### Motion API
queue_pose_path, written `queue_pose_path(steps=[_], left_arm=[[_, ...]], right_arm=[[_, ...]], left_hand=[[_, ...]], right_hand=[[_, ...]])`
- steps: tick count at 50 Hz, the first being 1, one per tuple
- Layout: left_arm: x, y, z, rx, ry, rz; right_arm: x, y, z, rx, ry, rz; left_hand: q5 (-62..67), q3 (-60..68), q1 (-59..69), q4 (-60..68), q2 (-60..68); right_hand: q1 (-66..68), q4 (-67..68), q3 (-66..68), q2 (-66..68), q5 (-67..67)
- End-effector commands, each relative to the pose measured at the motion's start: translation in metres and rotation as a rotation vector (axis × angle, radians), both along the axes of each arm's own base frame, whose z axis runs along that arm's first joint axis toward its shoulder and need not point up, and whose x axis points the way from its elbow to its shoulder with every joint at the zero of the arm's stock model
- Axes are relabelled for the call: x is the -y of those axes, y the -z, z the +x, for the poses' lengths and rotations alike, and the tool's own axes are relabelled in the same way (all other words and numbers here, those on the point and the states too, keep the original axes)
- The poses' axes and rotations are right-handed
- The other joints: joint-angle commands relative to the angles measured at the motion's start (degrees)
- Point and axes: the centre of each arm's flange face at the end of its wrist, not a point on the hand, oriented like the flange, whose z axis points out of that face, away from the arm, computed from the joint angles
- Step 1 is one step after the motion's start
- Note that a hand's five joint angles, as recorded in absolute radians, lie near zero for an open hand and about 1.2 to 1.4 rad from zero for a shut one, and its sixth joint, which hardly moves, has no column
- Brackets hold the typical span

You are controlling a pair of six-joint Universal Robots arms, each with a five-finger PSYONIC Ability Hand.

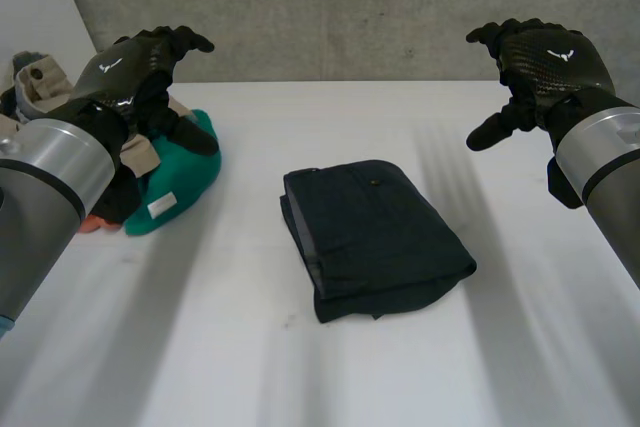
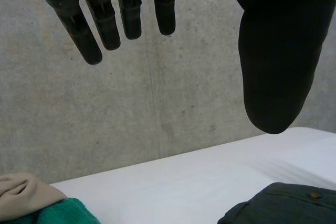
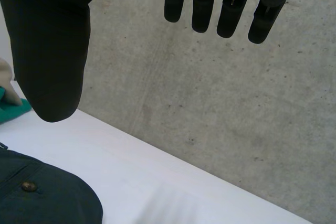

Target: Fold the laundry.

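Note:
A dark navy garment [image 1: 372,237], folded into a compact rectangle with a small button on top, lies in the middle of the white table [image 1: 300,367]. Its buttoned corner [image 2: 283,203] lies between my two hands, well below them. My left hand [image 1: 135,67] hovers high at the left, over the laundry pile, fingers [image 2: 105,19] straight and empty. My right hand [image 1: 540,62] hovers high at the right, fingers [image 3: 231,9] straight, holding nothing. Both hands are well apart from the folded garment.
A pile of unfolded laundry [image 1: 165,177] sits at the table's left: a teal piece with a white label, beige cloth [image 2: 21,195], something orange beneath. A grey concrete wall [image 1: 350,7] stands behind the table's far edge.

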Motion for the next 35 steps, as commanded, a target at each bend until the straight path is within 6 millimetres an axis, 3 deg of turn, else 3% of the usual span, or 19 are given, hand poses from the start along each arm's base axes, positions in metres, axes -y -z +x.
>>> queue_pose_path(steps=[1, 15, 19, 22, 27, 30, 35], left_arm=[[0.0, 0.0, 0.0, 0.0, 0.001, 0.0], [0.001, -0.002, -0.001, -0.005, 0.007, -0.011], [0.0, -0.006, -0.011, -0.01, 0.078, -0.039], [-0.001, -0.005, -0.023, 0.013, 0.193, -0.072], [-0.012, 0.006, -0.051, 0.121, 0.447, -0.128], [-0.018, 0.012, -0.064, 0.163, 0.534, -0.15], [-0.027, 0.022, -0.089, 0.217, 0.667, -0.187]], right_arm=[[0.001, 0.0, -0.001, -0.002, 0.003, 0.0], [0.003, -0.003, -0.001, -0.006, 0.001, -0.012], [0.002, -0.005, 0.0, -0.02, -0.013, 0.0], [-0.002, 0.004, 0.002, -0.065, -0.048, 0.077], [-0.001, 0.046, 0.005, -0.133, -0.117, 0.287], [-0.003, 0.064, 0.007, -0.149, -0.15, 0.355], [-0.003, 0.109, 0.009, -0.159, -0.202, 0.486]], left_hand=[[-10.1, -7.7, -8.0, -8.2, -7.8], [-10.1, -7.7, -8.0, -8.2, -7.8], [-10.1, -7.7, -8.0, -8.2, -7.8], [-10.1, -7.7, -8.0, -8.2, -7.8], [-10.1, -7.7, -8.0, -8.2, -7.8], [-10.1, -7.7, -8.0, -8.2, -7.8], [-10.1, -7.7, -8.0, -8.2, -7.8]], right_hand=[[-6.9, -7.1, -7.2, -6.5, -8.8], [-6.9, -7.1, -7.2, -6.5, -8.8], [-6.9, -7.1, -7.2, -6.5, -8.8], [-6.9, -7.1, -7.2, -6.5, -8.8], [-6.9, -7.1, -7.2, -6.5, -8.8], [-6.9, -7.1, -7.2, -6.5, -8.8], [-6.9, -7.1, -7.2, -6.5, -8.8]])
